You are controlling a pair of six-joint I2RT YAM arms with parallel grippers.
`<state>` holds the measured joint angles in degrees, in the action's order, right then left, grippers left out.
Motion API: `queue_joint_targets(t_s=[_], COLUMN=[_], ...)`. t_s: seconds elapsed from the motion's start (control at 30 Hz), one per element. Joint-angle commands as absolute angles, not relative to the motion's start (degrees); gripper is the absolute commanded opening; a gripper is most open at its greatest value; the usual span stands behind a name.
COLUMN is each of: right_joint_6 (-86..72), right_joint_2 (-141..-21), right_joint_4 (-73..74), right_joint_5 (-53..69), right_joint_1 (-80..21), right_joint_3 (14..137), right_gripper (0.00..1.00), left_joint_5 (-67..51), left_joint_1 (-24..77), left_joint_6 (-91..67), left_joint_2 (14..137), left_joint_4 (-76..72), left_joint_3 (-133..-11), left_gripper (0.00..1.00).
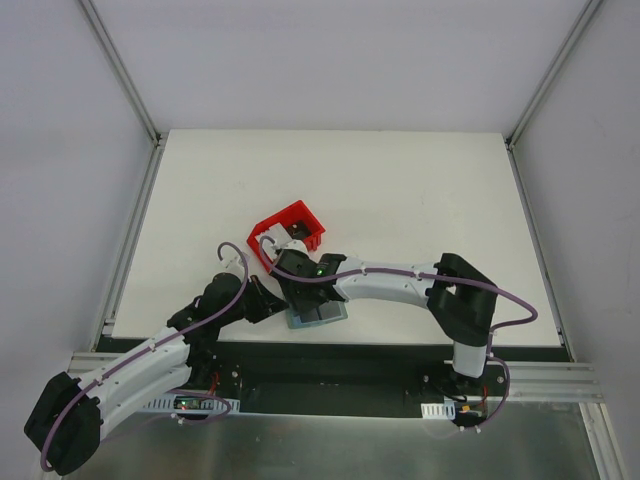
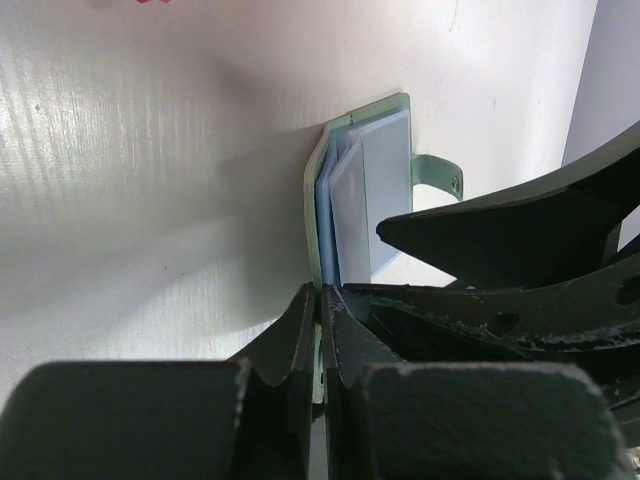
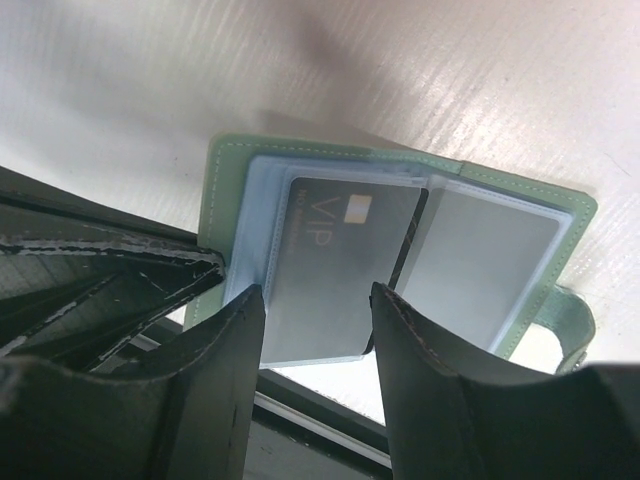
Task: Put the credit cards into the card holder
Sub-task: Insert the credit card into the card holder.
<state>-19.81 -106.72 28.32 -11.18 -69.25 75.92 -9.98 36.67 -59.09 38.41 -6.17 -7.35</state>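
The card holder lies open near the table's front edge, grey-green outside with blue-grey clear pockets; it also shows in the top view. A dark credit card marked VIP sits in its left pocket. The right pocket looks pale; I cannot tell whether it holds a card. My left gripper is shut on the card holder's green edge. My right gripper is open just above the open holder, its fingers on either side of the dark card's near end. No loose cards show.
A red plastic bin stands just behind the grippers; what it holds is hidden. The holder's snap strap sticks out to one side. The black front rail runs right below the holder. Both arms crowd together over it.
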Motion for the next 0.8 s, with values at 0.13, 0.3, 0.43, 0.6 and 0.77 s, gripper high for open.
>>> queue_joint_targets(t_s=[0.13, 0.3, 0.43, 0.6, 0.77], right_joint_6=[-18.9, -18.98, -19.16, -19.34, -19.16], right_joint_2=[-105.12, -103.8, -102.75, -101.43, -101.16], right_joint_4=[32.96, 33.22, 33.57, 33.58, 33.75], right_joint_5=[-15.38, -16.26, -16.87, -16.44, -16.52], right_joint_1=[-69.79, -69.7, -69.79, -69.7, -69.52], right_joint_3=[78.4, 78.31, 78.14, 77.87, 77.78], right_gripper=[0.48, 0.47, 0.45, 0.34, 0.26], left_joint_5=[-10.28, -10.2, -10.2, -10.11, -9.93], left_joint_1=[36.47, 36.56, 36.56, 36.47, 36.47], left_joint_6=[-59.06, -59.06, -59.06, -59.06, -59.24], left_joint_2=[37.44, 37.79, 37.71, 37.79, 37.88], left_joint_4=[-8.09, -8.17, -8.17, -8.17, -8.17], left_joint_3=[-6.86, -6.77, -6.5, -6.15, -5.98], left_gripper=[0.0, 0.0, 0.0, 0.0, 0.0])
